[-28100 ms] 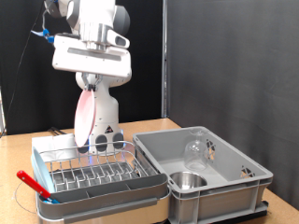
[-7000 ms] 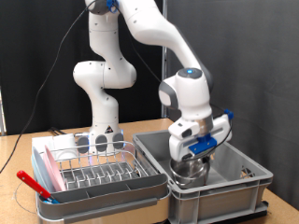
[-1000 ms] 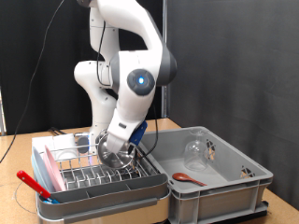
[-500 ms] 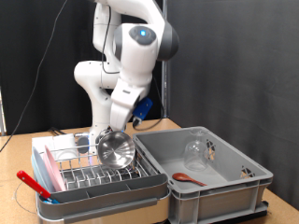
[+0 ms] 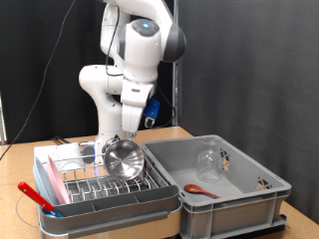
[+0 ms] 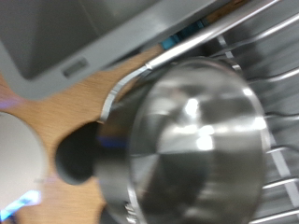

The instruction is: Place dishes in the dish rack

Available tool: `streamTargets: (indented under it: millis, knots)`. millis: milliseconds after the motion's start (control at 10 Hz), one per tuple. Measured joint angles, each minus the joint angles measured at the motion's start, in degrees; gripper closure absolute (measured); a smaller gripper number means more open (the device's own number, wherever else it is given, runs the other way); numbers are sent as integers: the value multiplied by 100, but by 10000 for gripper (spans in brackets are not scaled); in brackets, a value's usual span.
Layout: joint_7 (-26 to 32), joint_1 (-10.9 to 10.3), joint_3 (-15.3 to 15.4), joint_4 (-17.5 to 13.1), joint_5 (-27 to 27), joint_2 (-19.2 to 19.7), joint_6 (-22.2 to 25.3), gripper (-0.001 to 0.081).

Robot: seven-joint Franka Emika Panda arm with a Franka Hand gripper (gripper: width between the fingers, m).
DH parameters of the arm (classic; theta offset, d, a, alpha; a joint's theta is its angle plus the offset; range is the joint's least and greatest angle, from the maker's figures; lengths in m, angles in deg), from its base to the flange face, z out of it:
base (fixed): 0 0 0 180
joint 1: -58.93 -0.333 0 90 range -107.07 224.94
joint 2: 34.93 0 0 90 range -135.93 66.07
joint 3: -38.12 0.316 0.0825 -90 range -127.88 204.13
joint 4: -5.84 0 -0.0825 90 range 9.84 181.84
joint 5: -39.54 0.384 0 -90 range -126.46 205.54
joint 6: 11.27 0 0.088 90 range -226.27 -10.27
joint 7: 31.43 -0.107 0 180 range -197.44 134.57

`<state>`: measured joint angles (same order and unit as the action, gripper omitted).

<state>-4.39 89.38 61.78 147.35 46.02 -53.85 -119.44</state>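
The steel bowl (image 5: 124, 157) (image 6: 192, 140) stands on edge among the wire prongs at the back of the dish rack (image 5: 120, 207). My gripper (image 5: 124, 135) hangs just above the bowl's rim, open and holding nothing. In the wrist view the bowl fills most of the blurred picture, with rack wires (image 6: 271, 56) beside it. A pink plate (image 5: 48, 181) stands upright along the rack's side at the exterior view's left. The clear glass (image 5: 209, 159) lies in the grey crate (image 5: 234, 204) at the exterior view's right.
A reddish-brown spoon (image 5: 197, 188) lies on the crate floor. A red-handled utensil (image 5: 35, 196) sticks out at the rack's front corner at the exterior view's left. The robot's white base (image 5: 110, 119) stands behind the rack on the wooden table (image 5: 20, 159).
The bowl was carried from the crate to the rack over the last seconds. In the last half second the arm rose a little while the bowl stayed in the rack.
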Motion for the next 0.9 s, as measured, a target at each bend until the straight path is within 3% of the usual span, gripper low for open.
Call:
streamTargets:
  millis: [200,300,500,900]
  knots:
    - [978,-55,-237,577,102,-627,-700,-3]
    - [1238,-47,-339,805,88,-879,-802,-3]
    - [1347,12,-437,1093,28,-1165,-866,-3]
    - [1384,110,-491,1557,-61,-1223,-1582,-3]
